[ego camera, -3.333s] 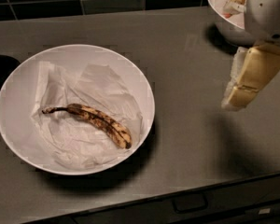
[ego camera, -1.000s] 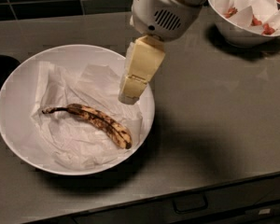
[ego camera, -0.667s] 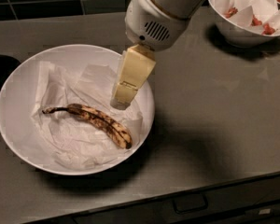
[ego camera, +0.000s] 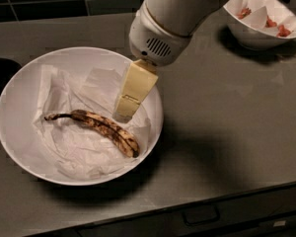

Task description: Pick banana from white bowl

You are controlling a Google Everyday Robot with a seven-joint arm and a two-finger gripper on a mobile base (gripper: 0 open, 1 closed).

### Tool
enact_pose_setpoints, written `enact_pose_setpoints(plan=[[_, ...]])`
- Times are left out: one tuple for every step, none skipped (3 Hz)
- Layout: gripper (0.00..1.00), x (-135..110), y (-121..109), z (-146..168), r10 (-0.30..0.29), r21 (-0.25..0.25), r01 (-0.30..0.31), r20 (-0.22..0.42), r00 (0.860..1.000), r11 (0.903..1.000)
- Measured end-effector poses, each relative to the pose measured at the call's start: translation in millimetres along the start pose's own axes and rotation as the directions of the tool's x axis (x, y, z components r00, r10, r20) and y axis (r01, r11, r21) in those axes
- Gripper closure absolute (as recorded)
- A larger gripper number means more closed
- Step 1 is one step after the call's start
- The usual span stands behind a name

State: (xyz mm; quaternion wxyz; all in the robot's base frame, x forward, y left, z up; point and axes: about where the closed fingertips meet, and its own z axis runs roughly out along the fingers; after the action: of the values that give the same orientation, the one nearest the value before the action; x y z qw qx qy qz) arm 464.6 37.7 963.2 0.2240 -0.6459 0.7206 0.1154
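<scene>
We see the slim, curved, brown-blotched banana [ego camera: 106, 130] lying on crumpled paper [ego camera: 81, 154] in the wide, smooth white bowl [ego camera: 17, 85], left of frame. The cream pincer [ego camera: 124, 113] points down just beside it; released or clenched, we cannot tell.

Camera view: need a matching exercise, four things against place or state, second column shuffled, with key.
1. banana
2. white bowl
3. gripper
4. smaller bowl

A. top right corner, holds reddish bits
B. lies on crumpled paper
C. hangs close above the banana, within the big rim
D. left on the counter, lined with paper

Pairs: 1-B, 2-D, 3-C, 4-A
</scene>
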Motion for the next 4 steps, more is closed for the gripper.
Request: enact_pose_setpoints(plan=[[0.0,-12,12,0,-0.026,-0.001,0.026,0.013,1.0,0.9997],[0.0,-30,35,3,-0.055,-0.005,0.055,0.043,0.998,0.9985],[0.0,-49,60,5,-0.084,-0.01,0.085,0.074,0.994,0.9964],[0.0,-64,80,8,-0.109,-0.026,0.112,0.092,0.99,0.9934]])
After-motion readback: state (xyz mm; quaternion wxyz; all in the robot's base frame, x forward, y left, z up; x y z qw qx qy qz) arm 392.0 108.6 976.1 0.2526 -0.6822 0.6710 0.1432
